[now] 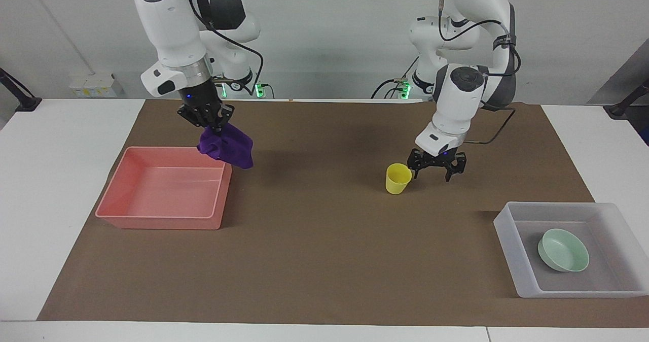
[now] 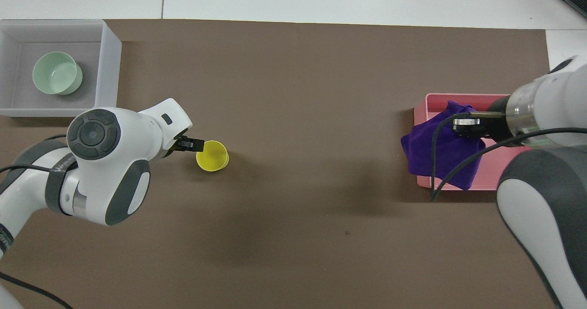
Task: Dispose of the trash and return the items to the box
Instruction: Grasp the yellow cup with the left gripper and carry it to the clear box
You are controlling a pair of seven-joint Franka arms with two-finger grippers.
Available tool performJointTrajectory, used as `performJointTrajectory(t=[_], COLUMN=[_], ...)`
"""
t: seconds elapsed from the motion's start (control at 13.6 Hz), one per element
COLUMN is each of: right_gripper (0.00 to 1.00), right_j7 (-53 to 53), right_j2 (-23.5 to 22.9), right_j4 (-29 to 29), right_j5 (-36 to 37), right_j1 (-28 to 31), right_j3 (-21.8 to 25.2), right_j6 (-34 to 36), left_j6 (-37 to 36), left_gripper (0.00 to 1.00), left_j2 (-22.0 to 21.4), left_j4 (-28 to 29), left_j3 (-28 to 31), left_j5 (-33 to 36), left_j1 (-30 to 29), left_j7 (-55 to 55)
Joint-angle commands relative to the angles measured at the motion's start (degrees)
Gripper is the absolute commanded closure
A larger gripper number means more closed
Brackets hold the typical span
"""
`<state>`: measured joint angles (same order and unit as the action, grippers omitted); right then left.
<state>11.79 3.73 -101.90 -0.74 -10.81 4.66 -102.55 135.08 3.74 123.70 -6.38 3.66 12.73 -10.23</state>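
The purple cloth is held up in the air by the right gripper, whose fingers are pinched on the top of it. The cloth hangs down in a soft bunch over the corner of the pink tray that is nearest to the robots and to the middle of the worktop. In the overhead view the cloth is seen spread over the tray's short wall, partly over the tray and partly over the brown mat. No part of the cloth is seen to touch the tray.

The pink tray is set at the right arm's end of the worktop. Only its bare floor can be seen.

The yellow cup stands upright on the brown mat, near the middle of the worktop but more toward the left arm's end. The left gripper is held low, just beside the cup on the side toward the left arm's end, with its fingers spread wide and pointed down. The cup is not held. In the overhead view one finger is seen right at the rim of the cup.

The grey box is set at the left arm's end of the worktop, farther from the robots than the cup. The green bowl rests inside the box, right way up.
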Motion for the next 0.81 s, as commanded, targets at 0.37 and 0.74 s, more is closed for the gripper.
performJointTrajectory(t=[0.37,0.74], right_gripper=[1.00,1.00], right_j7=[-16.18,-16.18], right_j2=[0.84,-4.95], right_j4=[-4.79,-6.90], right_j5=[-0.57,-0.84], right_j1=[12.11,14.94], right_j3=[-0.44,-0.53], right_j6=[-6.24,-15.13], left_j6=[7.47,6.69], left_gripper=[0.49,1.00], left_j2=[2.67,2.42], left_j4=[4.18,3.30], left_j3=[0.93,0.93], left_j5=[-4.54,-4.54], left_j1=[4.40,3.80], left_j7=[-0.58,-0.32])
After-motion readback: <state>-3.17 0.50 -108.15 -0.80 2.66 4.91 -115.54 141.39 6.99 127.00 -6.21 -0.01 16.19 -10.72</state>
